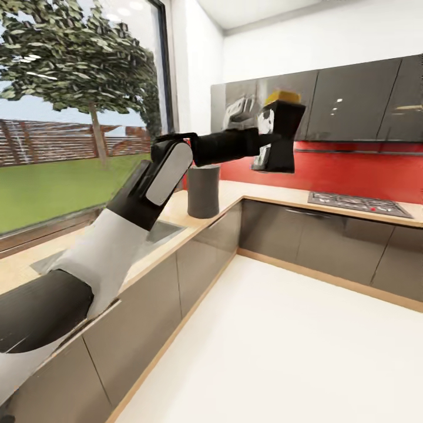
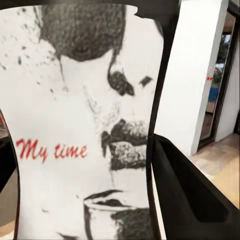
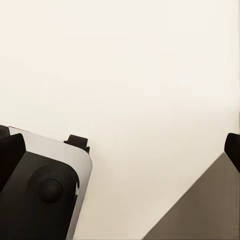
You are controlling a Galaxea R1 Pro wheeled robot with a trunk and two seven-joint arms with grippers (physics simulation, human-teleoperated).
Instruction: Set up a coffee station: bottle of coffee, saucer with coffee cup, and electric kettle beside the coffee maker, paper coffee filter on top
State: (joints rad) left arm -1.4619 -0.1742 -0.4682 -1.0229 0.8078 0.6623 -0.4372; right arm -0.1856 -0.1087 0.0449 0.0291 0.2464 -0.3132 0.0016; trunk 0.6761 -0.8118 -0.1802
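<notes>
Large window (image 1: 76,117), tree (image 1: 70,64), red backsplash (image 1: 364,173), hob (image 1: 358,204)

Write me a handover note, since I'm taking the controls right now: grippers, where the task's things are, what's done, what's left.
Left gripper: shut on the bottle of coffee, held in the air above the countertop; its white label shows close up in the left wrist view.
Right gripper: fingertips barely in frame over pale floor; open or shut can't be told.
Coffee maker: standing on the countertop near the corner.
Done: bottle picked up.
Left: set the bottle beside the maker; the filter, saucer, cup and kettle steps look undone beside the maker.
</notes>
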